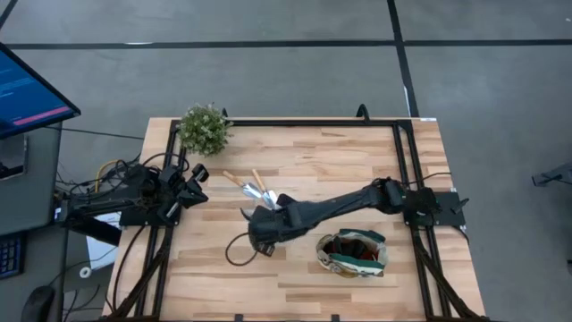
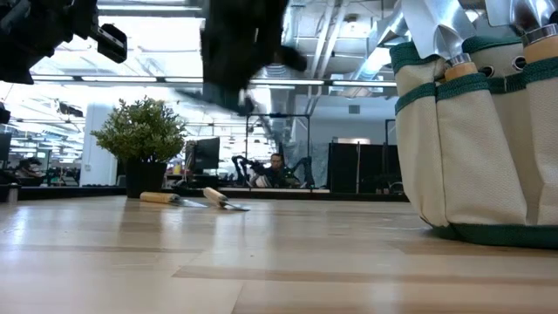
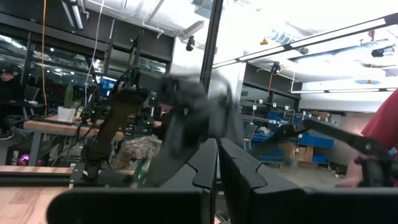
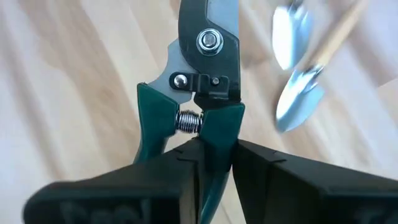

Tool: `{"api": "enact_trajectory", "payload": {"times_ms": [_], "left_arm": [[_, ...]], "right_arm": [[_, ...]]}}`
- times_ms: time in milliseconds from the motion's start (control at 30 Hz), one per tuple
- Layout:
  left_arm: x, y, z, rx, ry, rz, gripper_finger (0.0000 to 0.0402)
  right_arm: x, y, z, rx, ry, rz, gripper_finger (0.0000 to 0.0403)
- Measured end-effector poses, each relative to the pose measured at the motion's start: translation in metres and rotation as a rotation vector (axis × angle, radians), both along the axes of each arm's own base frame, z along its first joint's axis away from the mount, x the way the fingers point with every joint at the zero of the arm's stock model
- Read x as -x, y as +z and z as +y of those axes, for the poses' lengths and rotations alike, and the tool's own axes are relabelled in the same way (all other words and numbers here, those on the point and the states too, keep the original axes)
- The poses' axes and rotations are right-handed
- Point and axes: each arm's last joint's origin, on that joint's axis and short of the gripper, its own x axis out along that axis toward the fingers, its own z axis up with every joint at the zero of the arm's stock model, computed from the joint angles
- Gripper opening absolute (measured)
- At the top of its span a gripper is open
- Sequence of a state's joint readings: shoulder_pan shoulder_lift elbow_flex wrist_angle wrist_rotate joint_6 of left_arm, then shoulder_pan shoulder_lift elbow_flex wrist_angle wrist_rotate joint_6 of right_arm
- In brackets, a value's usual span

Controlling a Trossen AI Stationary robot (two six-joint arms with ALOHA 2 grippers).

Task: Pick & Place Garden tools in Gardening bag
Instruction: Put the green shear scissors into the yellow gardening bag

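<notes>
Right wrist view: right gripper (image 4: 214, 165) clamped on 1 green handle of the pruning shears (image 4: 205, 74), blades pointing ahead over the table. 2 trowels (image 1: 253, 186) just beyond. Gardening bag (image 1: 353, 254) beside the arm. Left gripper (image 1: 198, 183) pinched narrow, at table edge.

Two dark jointed arms on black frame mounts, a bundle of cables (image 1: 107, 174) at the left arm's base.
</notes>
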State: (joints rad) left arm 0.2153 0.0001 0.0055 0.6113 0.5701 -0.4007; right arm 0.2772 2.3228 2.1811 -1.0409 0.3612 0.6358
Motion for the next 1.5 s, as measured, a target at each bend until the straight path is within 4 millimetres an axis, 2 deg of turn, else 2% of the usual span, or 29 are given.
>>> {"api": "enact_trajectory", "payload": {"times_ms": [200, 500, 867, 1167, 1500], "left_arm": [[0.0, 0.0, 0.0, 0.0, 0.0, 0.0, 0.0017], [0.0, 0.0, 0.0, 0.0, 0.0, 0.0, 0.0017], [0.0, 0.0, 0.0, 0.0, 0.0, 0.0, 0.0017], [0.0, 0.0, 0.0, 0.0, 0.0, 0.0, 0.0017], [0.0, 0.0, 0.0, 0.0, 0.0, 0.0, 0.0017]], "right_arm": [[0.037, 0.074, 0.026, 0.023, -0.002, -0.187, 0.005], [0.09, 0.171, 0.052, -0.034, 0.183, -0.513, 0.005], [0.149, 0.263, 0.064, -0.137, 0.424, -0.928, 0.005], [0.18, 0.308, 0.058, -0.291, 0.646, -1.191, 0.005], [0.195, 0.326, 0.057, -0.456, 0.863, -1.295, 0.005]]}}
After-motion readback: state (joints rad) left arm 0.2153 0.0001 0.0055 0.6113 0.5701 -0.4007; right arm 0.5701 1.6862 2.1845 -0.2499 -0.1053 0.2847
